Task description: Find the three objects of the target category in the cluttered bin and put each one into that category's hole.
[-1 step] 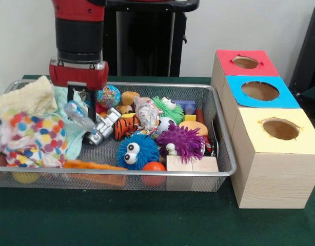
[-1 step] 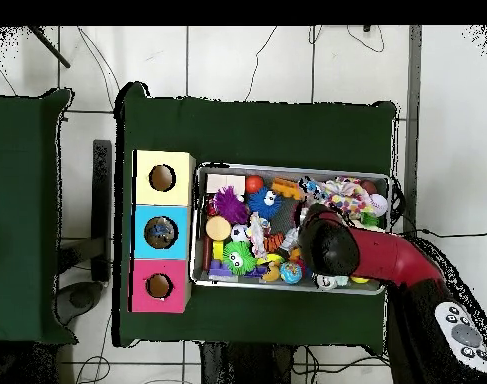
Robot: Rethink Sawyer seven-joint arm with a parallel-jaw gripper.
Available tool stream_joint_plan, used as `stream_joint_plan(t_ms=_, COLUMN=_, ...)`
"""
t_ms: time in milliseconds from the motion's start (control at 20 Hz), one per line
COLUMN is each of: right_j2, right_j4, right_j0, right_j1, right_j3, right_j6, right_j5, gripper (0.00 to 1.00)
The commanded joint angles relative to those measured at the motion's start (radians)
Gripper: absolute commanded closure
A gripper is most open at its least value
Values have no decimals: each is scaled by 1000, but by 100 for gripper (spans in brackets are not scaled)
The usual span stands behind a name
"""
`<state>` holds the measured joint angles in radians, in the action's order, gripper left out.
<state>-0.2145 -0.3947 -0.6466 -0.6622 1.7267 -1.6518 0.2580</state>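
A wire mesh bin (image 1: 225, 134) holds a heap of toys and cloths. My gripper (image 1: 80, 108) hangs over its back left part, its two black fingers (image 1: 91, 105) apart and reaching down on either side of a clear plastic bottle (image 1: 78, 117). A silver toy (image 1: 102, 128) lies just right of the bottle. Three wooden boxes stand right of the bin, with a red-topped hole (image 1: 245, 62), a blue-topped hole (image 1: 260, 90) and a yellow-topped hole (image 1: 280, 129). From overhead, the arm (image 2: 337, 245) covers the gripper.
A blue fuzzy ball with eyes (image 1: 137, 152), a purple spiky ball (image 1: 187, 140), a green spiky toy (image 1: 168, 107), a tiger toy (image 1: 125, 127), an orange ball (image 1: 154, 167) and wooden blocks (image 1: 192, 163) fill the bin's middle and right. A polka-dot cloth (image 1: 34, 138) and a yellow cloth (image 1: 26, 97) lie at its left.
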Motion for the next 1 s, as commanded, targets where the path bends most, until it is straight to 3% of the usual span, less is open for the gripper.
stream_joint_plan(t_ms=50, right_j2=39, right_j4=46, right_j0=49, right_j1=-102, right_j3=163, right_j6=-147, right_j5=121, gripper=100)
stream_joint_plan(t_ms=450, right_j2=91, right_j4=117, right_j0=106, right_j1=-255, right_j3=259, right_j6=-150, right_j5=221, gripper=100)
stream_joint_plan(t_ms=1000, right_j2=150, right_j4=185, right_j0=196, right_j1=-301, right_j3=355, right_j6=-217, right_j5=181, gripper=100)
